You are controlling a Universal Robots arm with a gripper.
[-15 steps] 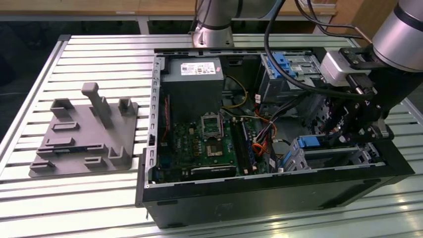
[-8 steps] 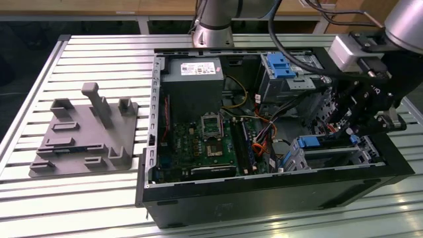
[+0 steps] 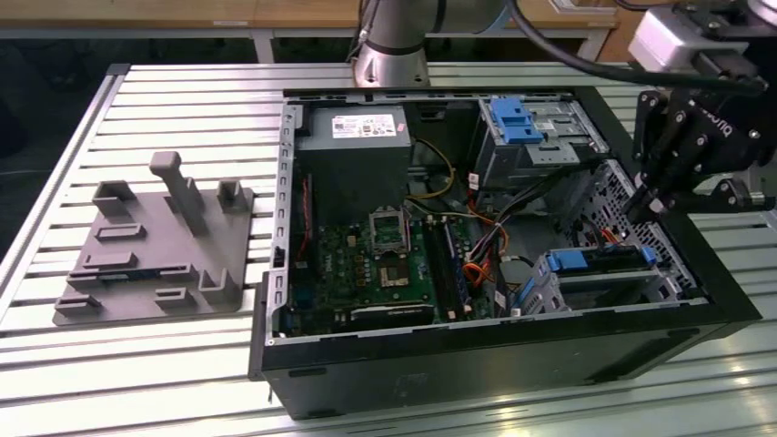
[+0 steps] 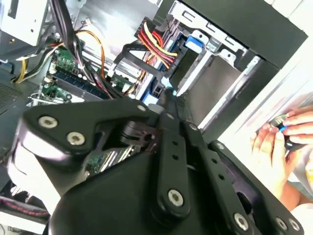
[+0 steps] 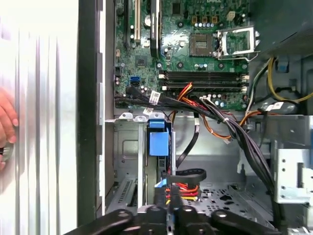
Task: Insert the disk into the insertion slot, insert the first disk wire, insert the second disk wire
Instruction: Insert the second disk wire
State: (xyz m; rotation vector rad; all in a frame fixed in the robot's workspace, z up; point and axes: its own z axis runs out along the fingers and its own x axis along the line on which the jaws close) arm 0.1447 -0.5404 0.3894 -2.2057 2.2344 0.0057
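The disk sits inside the insertion slot [image 3: 620, 278], a low perforated metal cage at the case's corner nearest the exterior view's right. Its blue end handle [image 3: 569, 263] [image 5: 157, 142] faces the motherboard. My gripper [image 3: 640, 208] hangs just above the cage's far end, behind the disk. In both wrist views the fingers [image 5: 168, 215] [image 4: 168, 110] are closing at a small blue-and-black connector [image 4: 157, 91] of a disk wire. A red and yellow wire bundle [image 5: 182, 188] [image 4: 155, 41] and a flat black cable [image 5: 188, 172] lie right beside the fingertips.
The open black computer case [image 3: 486, 350] holds a green motherboard [image 3: 377, 264], a power supply [image 3: 355, 137] and a taller cage with a blue latch [image 3: 519, 120]. A grey fixture [image 3: 158, 246] lies on the slatted table. A person's hand [image 4: 279, 139] [image 5: 5, 125] rests outside the case.
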